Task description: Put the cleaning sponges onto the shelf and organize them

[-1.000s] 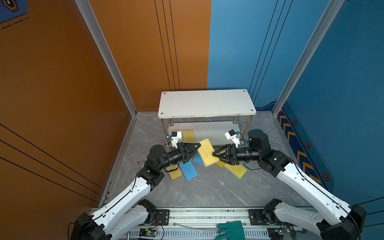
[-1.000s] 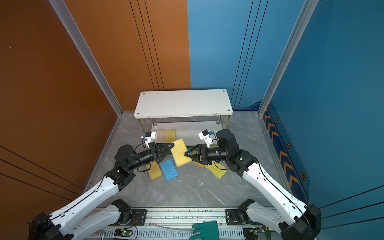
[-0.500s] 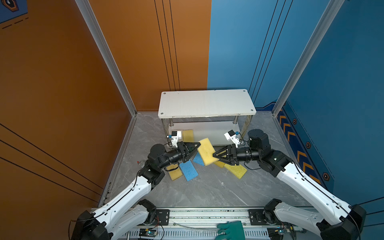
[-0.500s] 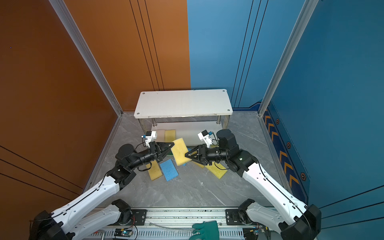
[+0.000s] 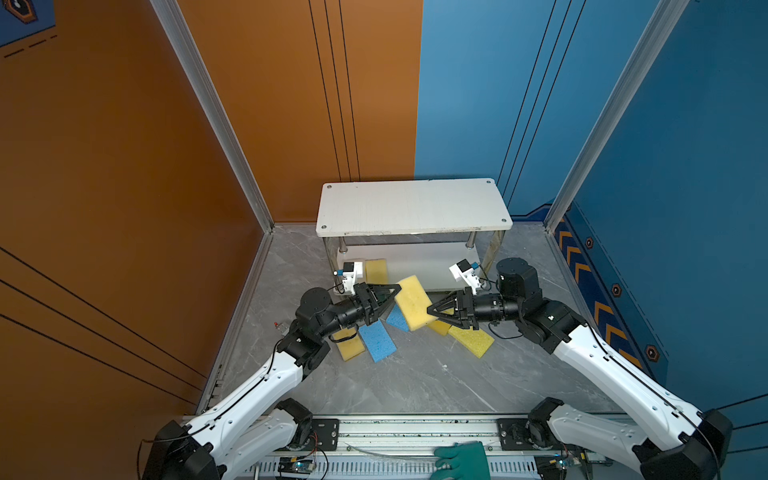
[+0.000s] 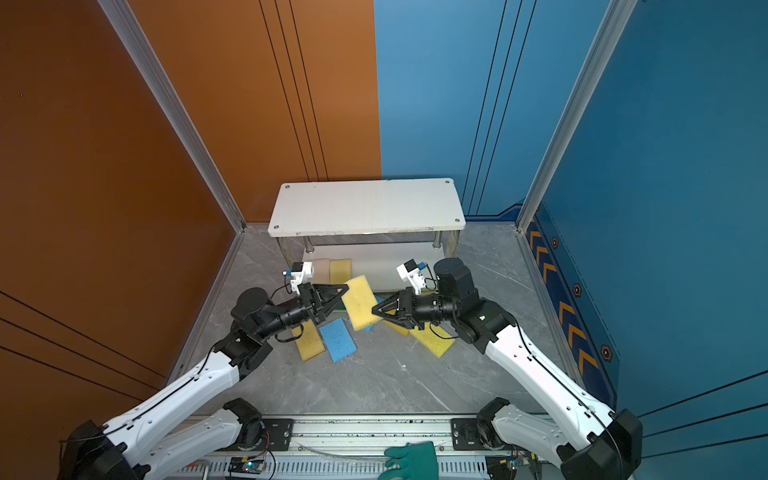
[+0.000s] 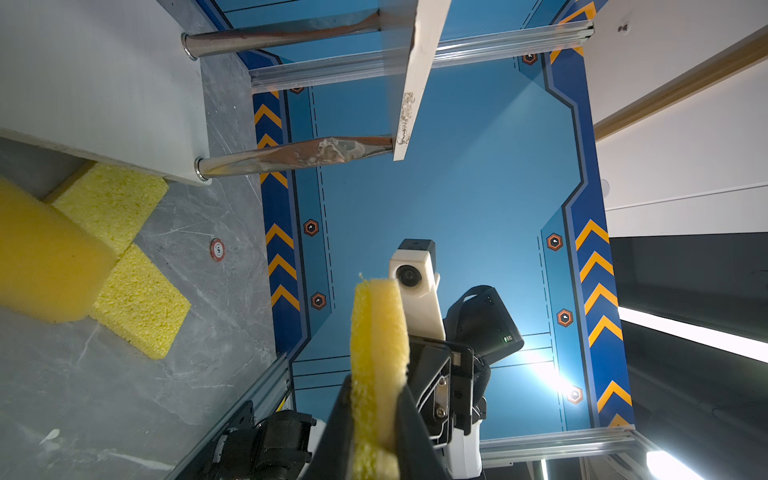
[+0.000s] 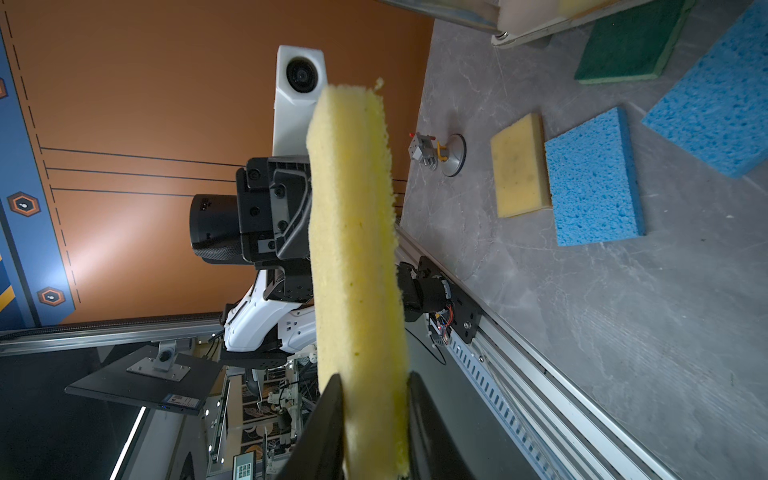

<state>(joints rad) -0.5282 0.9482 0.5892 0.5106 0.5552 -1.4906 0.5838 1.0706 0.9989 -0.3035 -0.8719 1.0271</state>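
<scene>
Yellow and thick, a rectangular foam sponge (image 5: 413,301) hangs in mid-air above the grey marbled floor (image 5: 415,382), just on the near side of a small two-tier shelf (image 5: 415,208) with white boards and chrome posts. The left gripper (image 5: 394,293) pinches the sponge's left edge, its fingers squeezed into the foam. The right gripper (image 5: 430,311) stood with its fingers apart around the right edge a second ago. It has now closed them onto that edge, and the right wrist view shows both black fingers pressed against the foam.

Both arms now grip the one sponge. This looks like a hand-over, with the left gripper yet to let go.

At the left end of the shelf's lower board lie a flat yellow sponge (image 5: 376,270) and a pale beige sponge (image 6: 321,266). Spread on the floor are two light blue porous sponges (image 5: 377,340), a dark green sponge (image 8: 627,41) and several more yellow sponges (image 5: 471,340), so most of the sorting remains.
</scene>
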